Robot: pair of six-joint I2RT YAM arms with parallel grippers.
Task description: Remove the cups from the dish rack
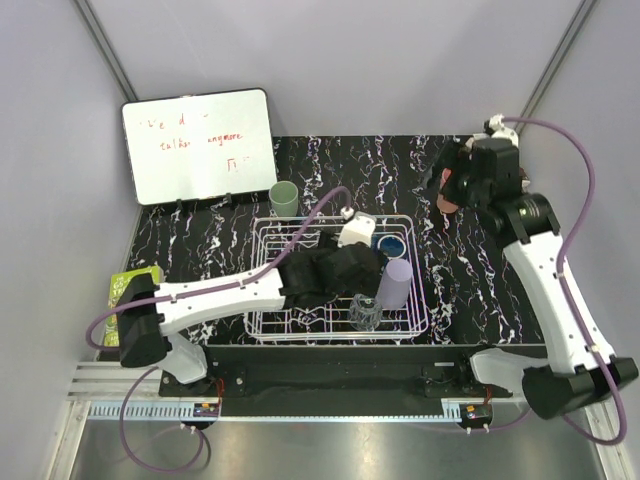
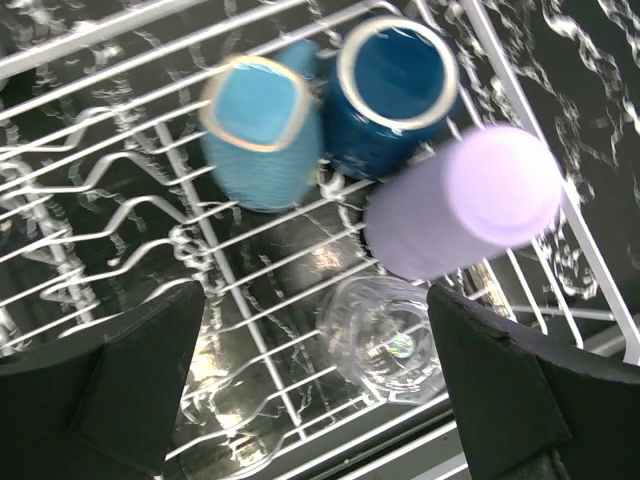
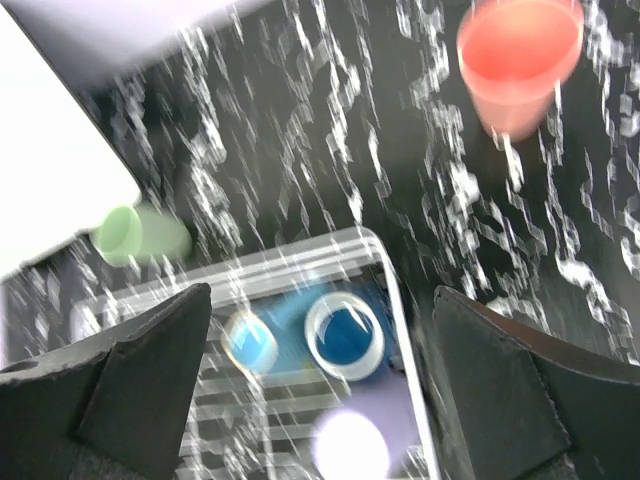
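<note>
The pale green cup [image 1: 284, 198] stood on the bench [image 1: 200, 250] just behind the dish rack [image 1: 262, 300]. Your left jaws hung wide and empty over the clear glass [image 2: 385, 340], with the teal cup [image 2: 262, 135], dark blue cup [image 2: 390, 90] and lavender cup [image 2: 465, 200] beside it in the rack. Far right, your right jaws stood wide, holding nothing, the salmon cup [image 3: 518, 60] upright on the bench beyond them.
</note>
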